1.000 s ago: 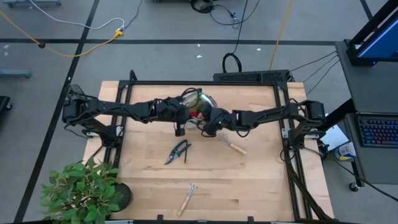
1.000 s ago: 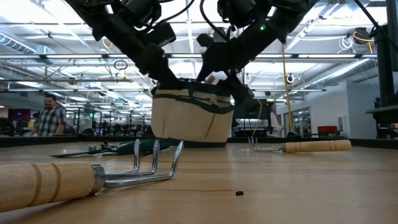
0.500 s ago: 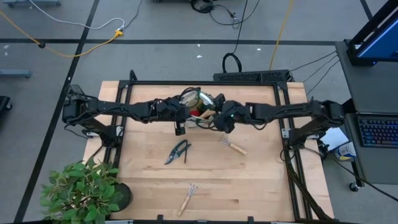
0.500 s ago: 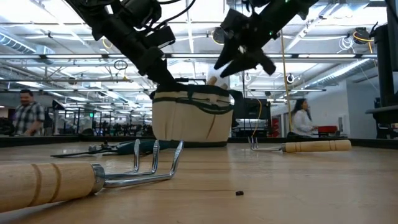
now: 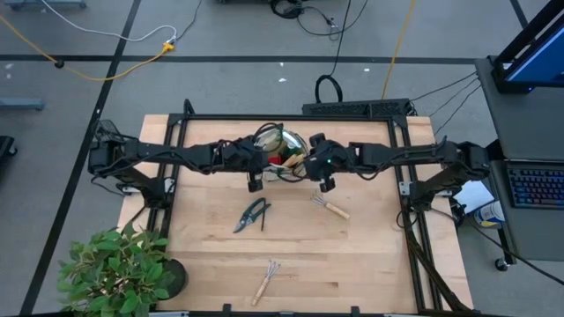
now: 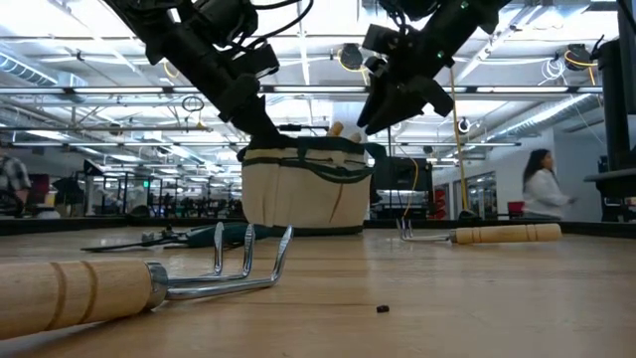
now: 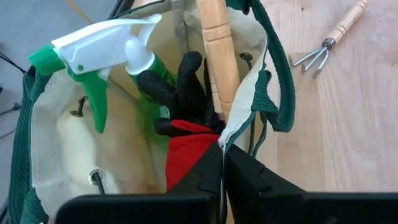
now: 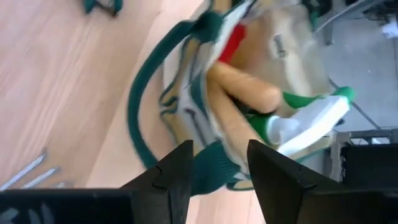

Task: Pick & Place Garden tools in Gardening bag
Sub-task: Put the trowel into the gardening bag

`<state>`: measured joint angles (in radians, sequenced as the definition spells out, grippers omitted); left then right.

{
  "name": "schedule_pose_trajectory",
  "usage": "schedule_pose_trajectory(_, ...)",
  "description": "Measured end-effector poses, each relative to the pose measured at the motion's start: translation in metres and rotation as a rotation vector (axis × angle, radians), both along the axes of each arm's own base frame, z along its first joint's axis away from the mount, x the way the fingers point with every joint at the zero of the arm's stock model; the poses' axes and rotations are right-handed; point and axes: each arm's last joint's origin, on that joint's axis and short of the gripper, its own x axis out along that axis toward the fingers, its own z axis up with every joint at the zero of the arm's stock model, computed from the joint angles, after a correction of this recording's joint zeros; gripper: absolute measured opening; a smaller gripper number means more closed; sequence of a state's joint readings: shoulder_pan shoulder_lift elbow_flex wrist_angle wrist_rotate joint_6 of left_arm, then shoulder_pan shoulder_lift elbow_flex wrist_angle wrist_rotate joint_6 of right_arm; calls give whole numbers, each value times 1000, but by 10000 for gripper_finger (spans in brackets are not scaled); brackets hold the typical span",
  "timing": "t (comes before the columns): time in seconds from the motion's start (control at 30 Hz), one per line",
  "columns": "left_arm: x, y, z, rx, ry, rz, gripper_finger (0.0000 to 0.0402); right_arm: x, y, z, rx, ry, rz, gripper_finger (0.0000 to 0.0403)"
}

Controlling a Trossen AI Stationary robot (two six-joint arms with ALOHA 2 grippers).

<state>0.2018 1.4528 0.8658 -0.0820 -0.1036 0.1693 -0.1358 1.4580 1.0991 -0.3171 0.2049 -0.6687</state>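
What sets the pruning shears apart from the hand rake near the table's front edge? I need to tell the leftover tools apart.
The pruning shears are dark all over, while the hand rake has a pale wooden handle and bright metal prongs. The shears lie nearer the gardening bag; the rake lies farther from it, toward the front edge. Both rest flat on the table, outside the bag, untouched by either gripper.

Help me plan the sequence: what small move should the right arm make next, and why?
Probably swing the open right claw toward the small hand rake lying just beside the gardening bag. That claw is empty above the bag's edge, the left claw is shut on the bag's rim, and the rake looks like the nearest loose tool.
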Motion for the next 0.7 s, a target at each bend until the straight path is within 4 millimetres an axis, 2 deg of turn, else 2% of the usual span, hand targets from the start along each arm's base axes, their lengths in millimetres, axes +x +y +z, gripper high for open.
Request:
schedule_pose_trajectory(0.27, 1, -6, 1, 8, 1, -25, 78, 0, 2, 1, 19, -11, -12, 142)
schedule_pose_trajectory(0.5, -13, -21, 32, 63, -94, -96, 94, -3, 3, 1, 69, -12, -59, 142)
schedule_pose_trajectory(0.63, -23, -24, 52, 56, -192, -81, 93, -4, 3, 0, 112, -11, -103, 141)
schedule_pose_trajectory(0.7, -21, -24, 58, 37, -259, -62, 93, -5, 3, -1, 129, -14, -120, 141)
